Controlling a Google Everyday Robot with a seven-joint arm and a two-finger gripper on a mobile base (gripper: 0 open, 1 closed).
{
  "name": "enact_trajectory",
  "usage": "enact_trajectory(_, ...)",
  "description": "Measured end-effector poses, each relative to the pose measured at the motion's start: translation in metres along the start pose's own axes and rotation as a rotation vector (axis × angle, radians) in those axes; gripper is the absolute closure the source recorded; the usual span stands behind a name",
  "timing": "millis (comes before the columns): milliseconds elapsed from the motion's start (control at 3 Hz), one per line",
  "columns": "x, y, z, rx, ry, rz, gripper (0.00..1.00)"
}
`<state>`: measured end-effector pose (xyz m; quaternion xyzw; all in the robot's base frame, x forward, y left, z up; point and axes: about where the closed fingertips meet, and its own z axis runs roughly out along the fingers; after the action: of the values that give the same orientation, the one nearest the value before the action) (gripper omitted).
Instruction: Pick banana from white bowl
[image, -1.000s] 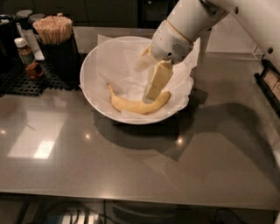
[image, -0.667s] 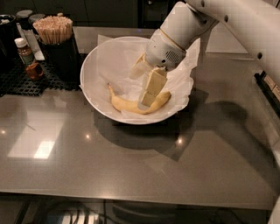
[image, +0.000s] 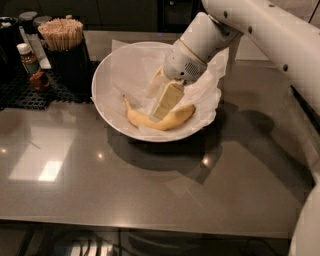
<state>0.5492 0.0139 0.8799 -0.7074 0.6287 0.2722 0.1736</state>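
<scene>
A glossy grey counter (image: 150, 195) is seen from above and in front. At the far left, at about ten o'clock in the scene, a small bottle with a pale cap (image: 28, 59) stands on a black mat (image: 25, 95). Just right of it is a dark holder packed with thin wooden sticks (image: 61, 33).

Near the centre sits the white bowl (image: 102, 102), wide and round, lined with crinkled white paper (image: 206, 92) whose corners poke over the rim at eleven and two o'clock. The banana (image: 176, 118) lies on the paper in the bowl's six o'clock part. It curves upward at both ends, with its stem toward nine o'clock and its other end toward three o'clock.

The gripper (image: 153, 106) is down inside the bowl over the banana's middle. Its pale fingers (image: 167, 99) are spread apart, the nearer one overlapping the fruit and the other behind it, not clamped on anything. The white arm (image: 260, 30) enters from the two o'clock corner.
</scene>
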Motion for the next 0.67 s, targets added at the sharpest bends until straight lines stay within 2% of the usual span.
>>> enact_trajectory(333,0.009,0.003,0.003,0.0,-0.01,0.033,0.38)
enact_trajectory(667,0.02,0.013,0.008,-0.012,-0.019,0.06,0.29)
